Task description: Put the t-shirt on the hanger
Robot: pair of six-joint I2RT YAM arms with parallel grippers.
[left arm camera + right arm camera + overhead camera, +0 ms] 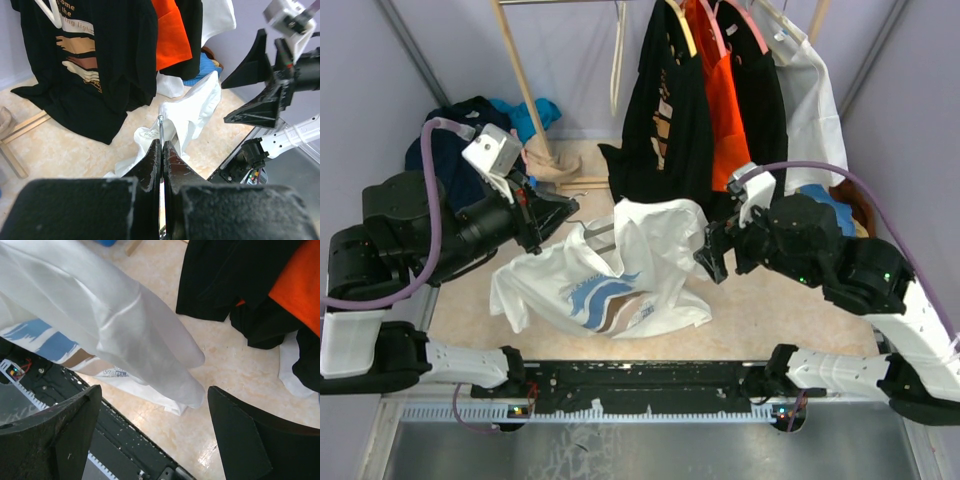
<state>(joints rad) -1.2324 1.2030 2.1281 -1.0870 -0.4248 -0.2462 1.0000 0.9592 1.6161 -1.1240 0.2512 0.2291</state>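
Observation:
The white t-shirt (pixel 610 285) with a blue and brown print hangs bunched in the air above the table's middle, one part lifted into a peak near my right gripper. My left gripper (pixel 570 208) is shut on the hanger's silver wire hook (pixel 161 129). The hanger (pixel 597 234) runs into the shirt's neck, its arms mostly hidden under cloth. In the left wrist view the shirt (pixel 197 107) hangs just beyond the hook. My right gripper (pixel 712 255) is open beside the raised cloth. In the right wrist view the shirt (pixel 115 330) drapes ahead of the wide-apart fingers (pixel 55 430), not gripped.
Black (pixel 665 110) and orange (pixel 720 90) garments and a plain white one (pixel 810 100) hang on a wooden rack at the back. A navy and blue clothes pile (pixel 470 130) lies back left. A black rail (pixel 640 380) runs along the near edge.

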